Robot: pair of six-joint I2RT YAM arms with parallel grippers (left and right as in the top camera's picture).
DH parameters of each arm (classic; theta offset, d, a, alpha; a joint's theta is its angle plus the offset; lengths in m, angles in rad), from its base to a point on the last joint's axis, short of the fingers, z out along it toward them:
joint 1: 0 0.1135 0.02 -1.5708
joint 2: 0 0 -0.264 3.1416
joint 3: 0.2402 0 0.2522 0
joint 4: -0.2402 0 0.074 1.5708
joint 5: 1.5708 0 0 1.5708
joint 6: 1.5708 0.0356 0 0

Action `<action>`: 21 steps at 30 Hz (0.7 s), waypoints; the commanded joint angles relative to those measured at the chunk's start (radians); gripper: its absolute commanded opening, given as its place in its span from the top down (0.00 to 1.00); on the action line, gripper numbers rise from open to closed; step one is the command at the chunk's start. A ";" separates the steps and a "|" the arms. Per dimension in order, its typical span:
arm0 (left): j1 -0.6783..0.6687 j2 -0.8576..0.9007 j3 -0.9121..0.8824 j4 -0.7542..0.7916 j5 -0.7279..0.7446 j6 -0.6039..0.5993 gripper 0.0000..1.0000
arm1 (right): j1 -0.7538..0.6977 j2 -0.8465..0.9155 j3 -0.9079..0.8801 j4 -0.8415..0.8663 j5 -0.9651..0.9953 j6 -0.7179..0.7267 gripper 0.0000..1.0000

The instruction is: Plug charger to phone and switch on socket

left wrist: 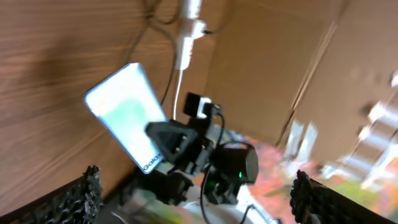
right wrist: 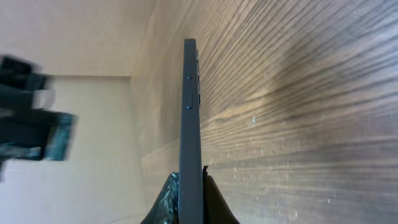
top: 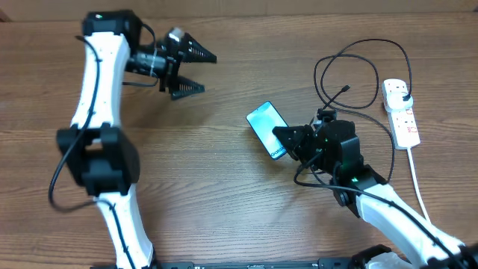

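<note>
The phone (top: pixel 265 123) has a blue-teal screen with dark "Galaxy" text at its near end. My right gripper (top: pixel 282 142) is shut on that end. In the right wrist view the phone (right wrist: pixel 189 112) shows edge-on between the fingers (right wrist: pixel 190 196). The charger (top: pixel 358 71) is a thin black cable looped on the table behind the phone. Its loose tip (top: pixel 346 89) lies apart from the phone, and its white plug (top: pixel 402 93) sits in the white socket strip (top: pixel 403 119). My left gripper (top: pixel 193 71) is open and empty at the far left, and its camera shows the phone (left wrist: pixel 121 115).
The strip's thick white cord (top: pixel 420 190) runs toward the front right edge. The left wrist view also shows the right gripper (left wrist: pixel 180 146), the strip (left wrist: pixel 186 34) and a cardboard wall (left wrist: pixel 273 62) beyond the table.
</note>
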 commanded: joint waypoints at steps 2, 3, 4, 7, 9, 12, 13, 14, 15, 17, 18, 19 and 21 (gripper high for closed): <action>0.009 -0.278 0.024 -0.006 -0.081 0.156 0.00 | -0.003 -0.144 0.016 -0.017 -0.033 0.002 0.96; 0.009 -0.325 0.024 -0.006 -0.120 0.167 0.00 | -0.003 -0.173 0.016 -0.028 -0.033 0.002 0.96; 0.009 -0.372 0.024 -0.006 -0.148 0.171 0.00 | -0.003 -0.206 0.016 -0.041 -0.032 0.002 0.96; 0.012 -0.521 0.024 -0.006 -0.166 0.190 0.00 | -0.003 -0.312 0.016 -0.108 -0.006 0.002 0.96; 0.012 -0.598 0.024 -0.006 -0.171 0.208 0.00 | -0.003 -0.369 0.016 -0.164 0.029 0.002 0.96; 0.011 -0.709 0.021 -0.006 -0.270 0.211 0.04 | -0.003 -0.438 0.016 -0.264 0.089 0.001 0.96; 0.011 -0.739 0.016 -0.006 -0.317 0.211 0.07 | -0.003 -0.452 0.015 -0.293 0.099 0.001 0.96; 0.011 -0.779 0.006 -0.006 -0.382 0.210 0.08 | -0.003 -0.466 0.015 -0.329 0.106 0.001 0.96; 0.011 -0.805 -0.006 -0.006 -0.415 0.210 0.09 | -0.003 -0.472 0.015 -0.354 0.106 0.000 0.96; 0.011 -0.865 -0.045 -0.006 -0.457 0.206 0.09 | -0.003 -0.475 0.015 -0.404 0.105 0.001 0.96; 0.011 -0.891 -0.070 -0.006 -0.457 0.206 0.09 | -0.003 -0.475 0.015 -0.422 0.105 0.001 0.96; 0.011 -0.919 -0.103 -0.005 -0.454 0.203 0.09 | -0.003 -0.475 0.015 -0.442 0.105 0.001 0.96; 0.011 -0.967 -0.181 -0.003 -0.448 0.180 0.09 | -0.003 -0.475 0.015 -0.473 0.101 0.001 0.96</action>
